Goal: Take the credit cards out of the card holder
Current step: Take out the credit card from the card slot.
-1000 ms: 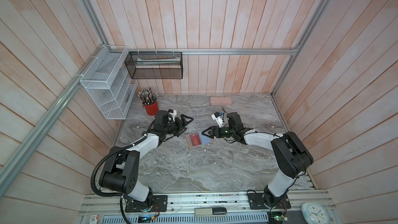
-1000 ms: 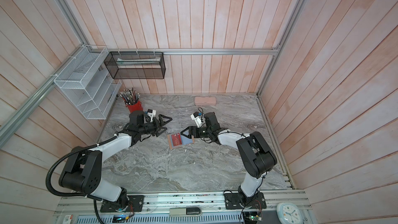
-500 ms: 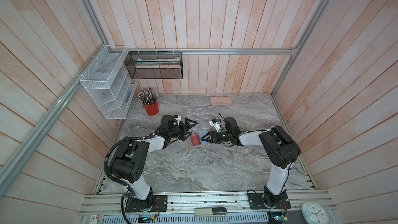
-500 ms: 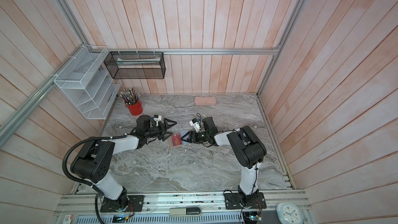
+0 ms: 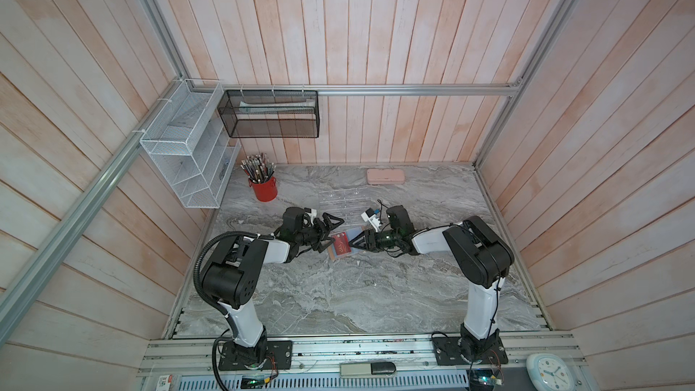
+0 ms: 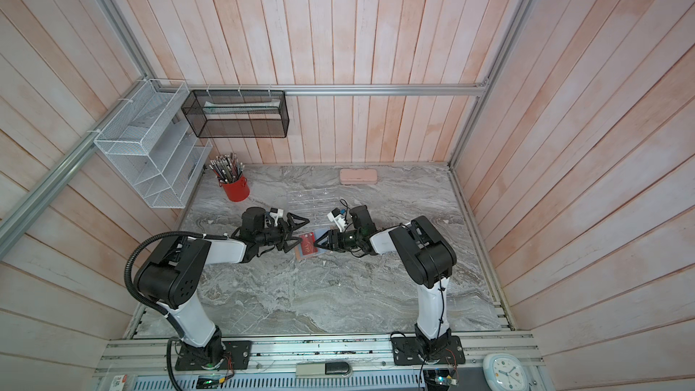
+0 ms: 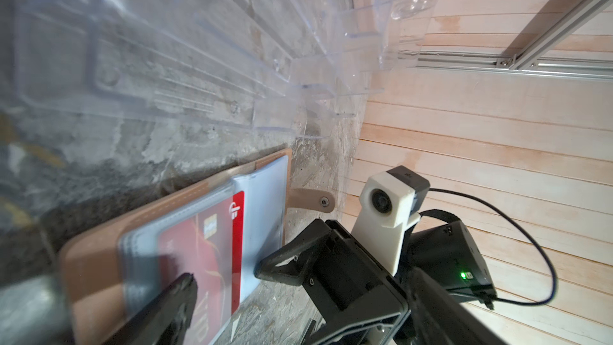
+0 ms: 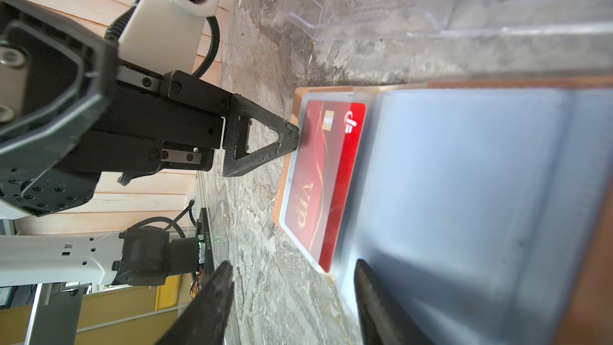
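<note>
Since 1 second ago both arms have folded in and come down. The left claw (image 5: pixel 337 232) and right claw (image 5: pixel 352 246) stood off the holder (image 5: pixel 338 255) then. Now they meet it from opposite sides. The holder lies open on the table (image 5: pixel 338 302), in about the same spot.

Both top views give only a red patch on the holder. The left wrist view shows the red card (image 7: pixel 205 253), lettered VIP, in a clear pocket. 1 long edge of it sticks out over the pale blue-grey sleeve (image 7: pixel 265 200). That view also shows the tab (image 7: pixel 311 201) and the clear rack (image 7: pixel 166 44) just behind the holder. Only the right wrist view shows contact: 1 finger (image 8: pixel 285 137) of the left claw presses its tip on the holder's outer edge, at the red card.

The left claw is spread wide and holds nothing; its other finger hangs in the air toward the rack. The right claw is part open. 1 of its fingers is over bare table and the other over the sleeve, with the card's jutting corner between them. I cannot tell whether either finger touches the card, and nothing looks gripped.
</note>
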You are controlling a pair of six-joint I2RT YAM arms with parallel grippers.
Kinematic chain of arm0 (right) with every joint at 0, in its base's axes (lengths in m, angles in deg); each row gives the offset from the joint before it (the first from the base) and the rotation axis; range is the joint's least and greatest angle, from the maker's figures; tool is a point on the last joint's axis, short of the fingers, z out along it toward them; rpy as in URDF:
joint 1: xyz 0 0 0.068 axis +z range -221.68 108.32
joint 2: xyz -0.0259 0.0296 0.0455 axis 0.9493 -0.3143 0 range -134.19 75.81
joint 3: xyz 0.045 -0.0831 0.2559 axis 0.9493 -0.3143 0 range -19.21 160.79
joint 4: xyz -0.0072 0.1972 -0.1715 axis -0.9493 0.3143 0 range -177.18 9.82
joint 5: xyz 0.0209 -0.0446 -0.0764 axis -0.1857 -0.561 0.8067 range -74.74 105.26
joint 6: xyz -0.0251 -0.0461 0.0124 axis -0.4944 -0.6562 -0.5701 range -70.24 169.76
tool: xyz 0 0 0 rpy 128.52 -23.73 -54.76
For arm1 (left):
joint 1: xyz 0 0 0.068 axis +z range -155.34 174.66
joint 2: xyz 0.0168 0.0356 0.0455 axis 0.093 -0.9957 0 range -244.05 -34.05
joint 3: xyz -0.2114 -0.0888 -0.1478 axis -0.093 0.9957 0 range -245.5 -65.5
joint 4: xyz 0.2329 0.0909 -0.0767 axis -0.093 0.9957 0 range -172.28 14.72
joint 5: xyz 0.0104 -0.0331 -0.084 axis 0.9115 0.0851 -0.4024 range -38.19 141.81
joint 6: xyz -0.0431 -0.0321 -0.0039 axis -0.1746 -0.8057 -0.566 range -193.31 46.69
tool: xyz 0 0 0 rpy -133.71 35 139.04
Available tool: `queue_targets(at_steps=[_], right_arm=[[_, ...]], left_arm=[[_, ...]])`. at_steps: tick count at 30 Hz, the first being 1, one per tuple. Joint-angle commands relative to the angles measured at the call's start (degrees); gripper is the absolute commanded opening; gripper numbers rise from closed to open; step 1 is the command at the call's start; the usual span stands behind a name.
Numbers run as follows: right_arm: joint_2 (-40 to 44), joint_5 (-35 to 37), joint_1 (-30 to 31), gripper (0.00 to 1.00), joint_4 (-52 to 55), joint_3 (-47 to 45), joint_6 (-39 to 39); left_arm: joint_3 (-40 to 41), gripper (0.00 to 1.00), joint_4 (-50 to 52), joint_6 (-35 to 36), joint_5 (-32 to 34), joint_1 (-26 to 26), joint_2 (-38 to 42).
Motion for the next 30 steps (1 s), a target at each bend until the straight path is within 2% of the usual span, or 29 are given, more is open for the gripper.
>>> queue_targets(at_steps=[1, 16, 30], right_arm=[[-1.7, -1.4, 0.4, 0.55, -2.3, 1.3, 1.2], [-4.6, -1.1, 0.5, 0.40, -1.6, 2.9, 2.1], [-7.3, -2.4, 1.1, 0.36, -2.6, 3.0, 3.0]], left_arm=[[1.0, 1.00, -1.2, 1.2, 0.5, -0.1, -0.8], [2.8, 1.00, -0.6, 2.6, 0.5, 0.8, -1.1], [3.6, 1.00, 0.3, 3.9, 0.1, 1.8, -1.3]])
